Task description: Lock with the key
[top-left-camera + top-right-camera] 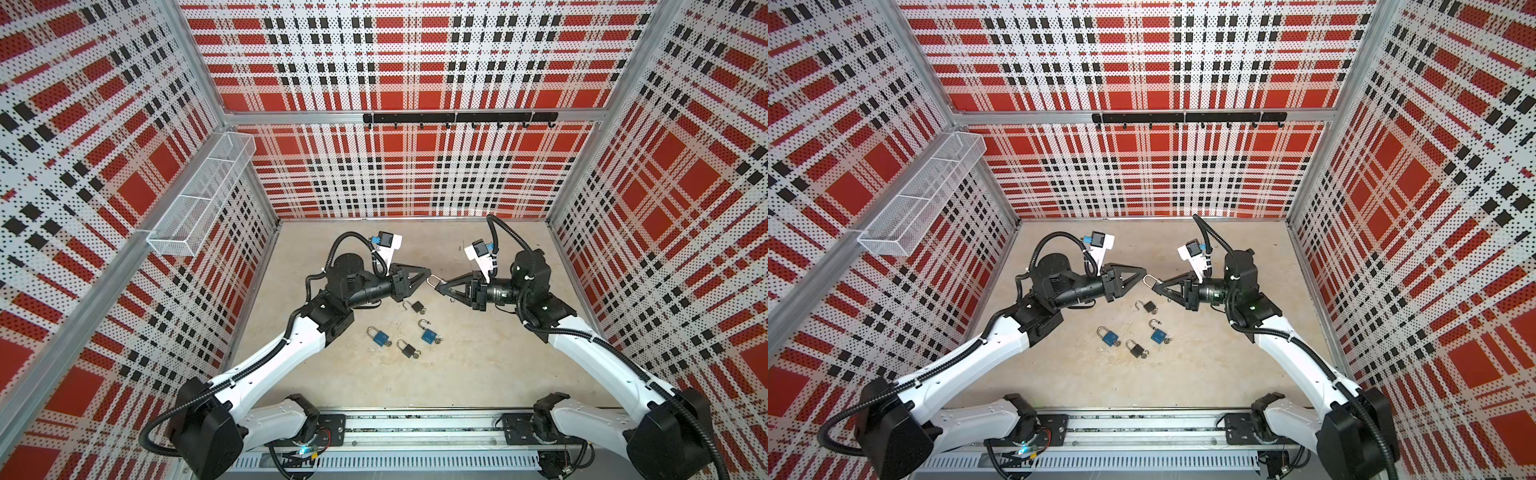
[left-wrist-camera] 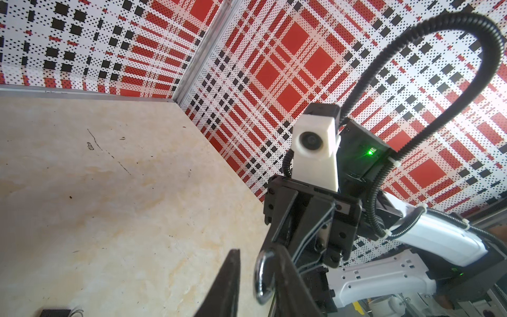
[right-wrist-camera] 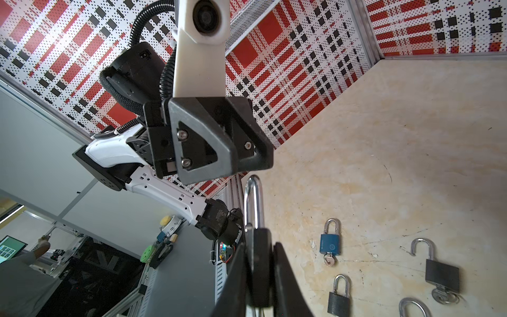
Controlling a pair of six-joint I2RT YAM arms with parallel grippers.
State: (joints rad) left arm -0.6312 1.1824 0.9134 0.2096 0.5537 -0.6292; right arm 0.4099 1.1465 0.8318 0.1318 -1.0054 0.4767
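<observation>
**Black padlock (image 3: 259,263) clamped in right gripper (image 1: 441,286)**

The left gripper (image 1: 427,275) has its jaws a little apart and holds nothing. The padlock's shackle (image 1: 433,282) stands just at its tips. Below both grippers lie four other padlocks (image 1: 415,308). Beyond the tips, open floor (image 1: 415,245) reaches the back wall (image 1: 395,187).

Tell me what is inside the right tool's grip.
A black metal padlock is clamped there, its silver shackle sticking out past the fingers. Its keyhole end is covered, so any key is unseen.
</observation>
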